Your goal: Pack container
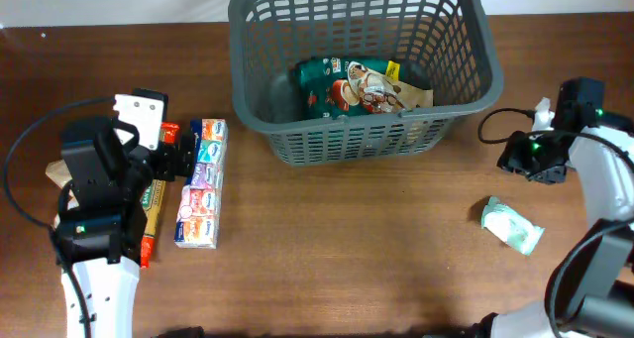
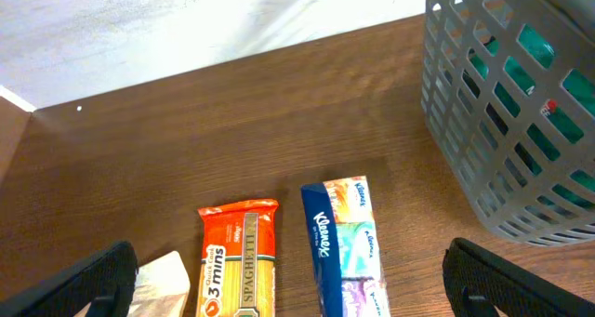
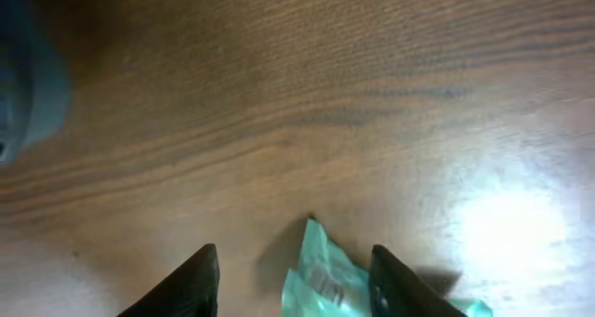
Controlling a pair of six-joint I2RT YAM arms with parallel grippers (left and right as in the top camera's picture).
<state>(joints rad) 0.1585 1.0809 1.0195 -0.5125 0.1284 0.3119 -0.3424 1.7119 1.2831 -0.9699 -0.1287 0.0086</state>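
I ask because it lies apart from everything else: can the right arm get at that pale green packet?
Probably yes. The right end effector hangs open just behind the pale green packet, whose tip shows between its fingers in the wrist view. Only table shows around the packet, and nothing lies on it.

Packets [image 1: 362,88] in basket [image 1: 367,140], tissues [image 2: 342,252] right of spaghetti [image 2: 239,261]
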